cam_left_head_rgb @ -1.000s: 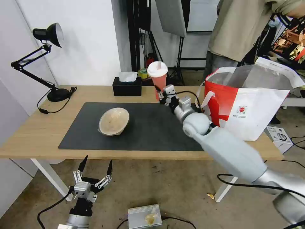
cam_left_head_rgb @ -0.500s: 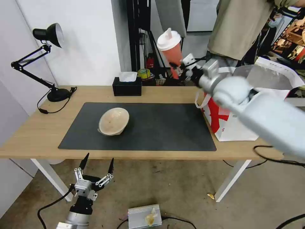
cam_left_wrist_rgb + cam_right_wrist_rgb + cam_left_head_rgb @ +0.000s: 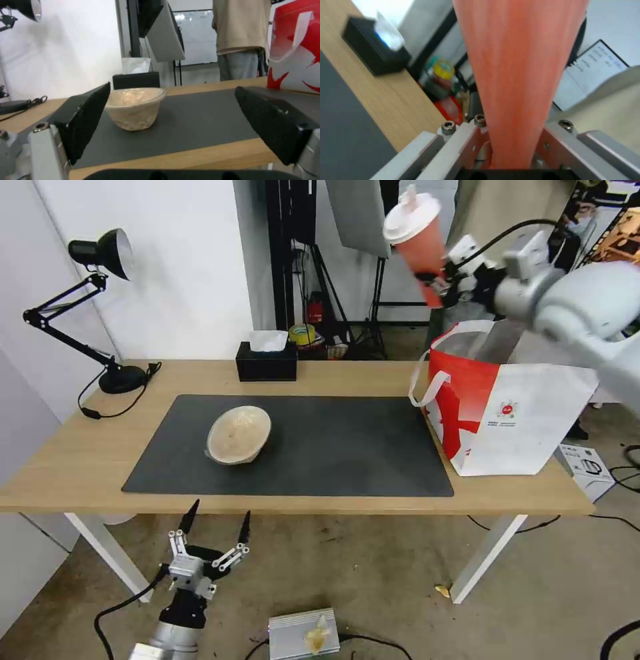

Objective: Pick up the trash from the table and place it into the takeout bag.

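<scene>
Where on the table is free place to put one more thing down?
Bare dark mat lies between the beige bowl and the takeout bag. Bare table lies left of the mat, before the lamp. The bag's end is crowded.

Takeout bag (image 3: 527, 420) mouth gapes upward, unblocked; bare mat (image 3: 347, 447) between it and beige bowl (image 3: 239, 435).

the orange-red cup (image 3: 419, 237) with a white lid is tilted, high above the open white-and-red bag (image 3: 517, 413). the bag stands on the table (image 3: 60, 460). the beige bowl (image 3: 239, 435) sits on the dark mat.
</scene>
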{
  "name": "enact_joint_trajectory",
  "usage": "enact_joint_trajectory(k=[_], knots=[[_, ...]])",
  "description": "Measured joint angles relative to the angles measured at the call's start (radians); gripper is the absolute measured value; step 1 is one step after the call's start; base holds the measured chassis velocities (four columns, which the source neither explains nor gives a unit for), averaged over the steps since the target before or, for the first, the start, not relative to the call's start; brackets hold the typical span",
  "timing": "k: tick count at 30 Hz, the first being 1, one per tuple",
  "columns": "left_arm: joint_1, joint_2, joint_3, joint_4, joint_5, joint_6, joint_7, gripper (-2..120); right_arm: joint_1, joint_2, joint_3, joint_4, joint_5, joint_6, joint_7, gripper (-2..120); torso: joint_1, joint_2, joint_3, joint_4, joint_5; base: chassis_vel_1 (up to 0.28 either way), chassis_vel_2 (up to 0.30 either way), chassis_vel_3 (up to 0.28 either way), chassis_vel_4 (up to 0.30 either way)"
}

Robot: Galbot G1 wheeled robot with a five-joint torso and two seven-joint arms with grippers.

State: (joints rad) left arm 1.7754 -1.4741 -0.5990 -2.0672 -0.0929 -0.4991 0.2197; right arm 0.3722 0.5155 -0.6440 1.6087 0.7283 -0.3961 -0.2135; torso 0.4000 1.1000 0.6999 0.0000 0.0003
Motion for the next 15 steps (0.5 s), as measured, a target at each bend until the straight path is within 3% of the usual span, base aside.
enact_joint_trajectory(k=[3, 15], knots=[[0.0, 0.012, -0.002, -0.003, -0.002, -0.001, 0.002, 100, 0.032, -0.048, -0.02, -0.034, -0.054, 0.001, -0.07, 3, 0.0, 0.0, 0.0, -0.0001, -0.0001, 0.0, 0.0, 0.0, 0.0], [-0.003, 0.033, 0.0, -0.003, -0.005, -0.002, 0.004, 100, 0.006, -0.122, -0.02, -0.124, -0.263, 0.077, -0.24, 3, 0.0, 0.0, 0.0, 0.0001, -0.0002, 0.0, 0.0, 0.0, 0.0]])
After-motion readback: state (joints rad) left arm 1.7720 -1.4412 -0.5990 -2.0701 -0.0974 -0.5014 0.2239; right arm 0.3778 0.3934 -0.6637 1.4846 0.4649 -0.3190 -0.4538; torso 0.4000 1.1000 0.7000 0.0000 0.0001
